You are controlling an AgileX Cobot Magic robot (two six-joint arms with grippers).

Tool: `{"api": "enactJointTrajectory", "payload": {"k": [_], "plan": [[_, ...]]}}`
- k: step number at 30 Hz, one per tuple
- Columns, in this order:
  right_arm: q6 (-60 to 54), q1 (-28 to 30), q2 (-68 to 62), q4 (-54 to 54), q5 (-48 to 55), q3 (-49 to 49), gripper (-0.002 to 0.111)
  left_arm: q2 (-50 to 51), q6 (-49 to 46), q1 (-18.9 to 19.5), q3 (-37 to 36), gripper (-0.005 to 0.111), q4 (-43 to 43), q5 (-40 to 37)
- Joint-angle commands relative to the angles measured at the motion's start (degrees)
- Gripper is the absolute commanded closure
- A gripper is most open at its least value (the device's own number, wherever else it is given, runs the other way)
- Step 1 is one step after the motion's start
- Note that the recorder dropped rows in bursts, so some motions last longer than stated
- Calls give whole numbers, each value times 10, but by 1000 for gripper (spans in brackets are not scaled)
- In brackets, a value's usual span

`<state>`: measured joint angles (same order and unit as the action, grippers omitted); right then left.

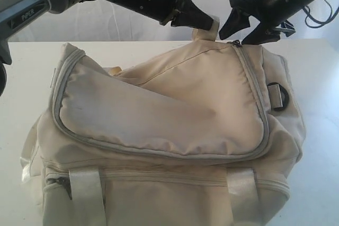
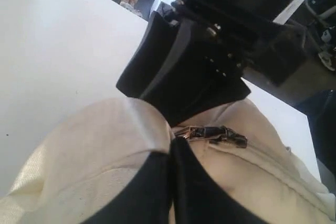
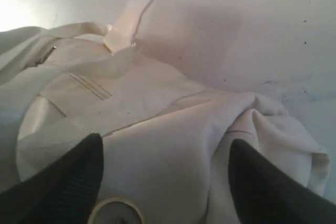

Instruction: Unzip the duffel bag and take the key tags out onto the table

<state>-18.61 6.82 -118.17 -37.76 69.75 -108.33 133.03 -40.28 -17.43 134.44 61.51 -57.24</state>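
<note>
Looks barely started. Pinching a tab (image 1: 208,34) at top centre with left gripper (image 1: 206,23), fingers clamped shut. Hovering right gripper (image 1: 244,33) wide open, empty, by zip pull (image 1: 235,42) upper right. Bag (image 1: 175,109) mid-frame on table (image 1: 21,62), flap down. No key tags showing, so unzipping and unloading left.

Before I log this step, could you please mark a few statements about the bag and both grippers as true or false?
1. The right gripper has its jaws wide open. True.
2. The key tags lie out on the table. False: no key tags show in any view.
3. The left gripper is shut on a pale webbing tab at the far end of the duffel bag. True.
4. The right gripper is clamped on the zip pull. False: it is open and close to the zip pull, holding nothing.
</note>
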Motion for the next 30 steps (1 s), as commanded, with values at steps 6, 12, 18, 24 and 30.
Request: {"api": "enactJointTrajectory", "payload": {"k": [6,12,18,24,30], "plan": [[16,-12,27,23,2,-2,45,-23,26,-4,10,107,8,16],[23,-42,30,70,2,-2,45,-23,26,-4,10,107,8,18],[58,-46,30,101,2,-2,50,-23,26,-4,10,107,8,22],[64,-57,34,98,2,-2,74,-23,26,-4,10,107,8,25],[64,-57,54,102,2,-2,108,-23,26,-4,10,107,7,24]]}}
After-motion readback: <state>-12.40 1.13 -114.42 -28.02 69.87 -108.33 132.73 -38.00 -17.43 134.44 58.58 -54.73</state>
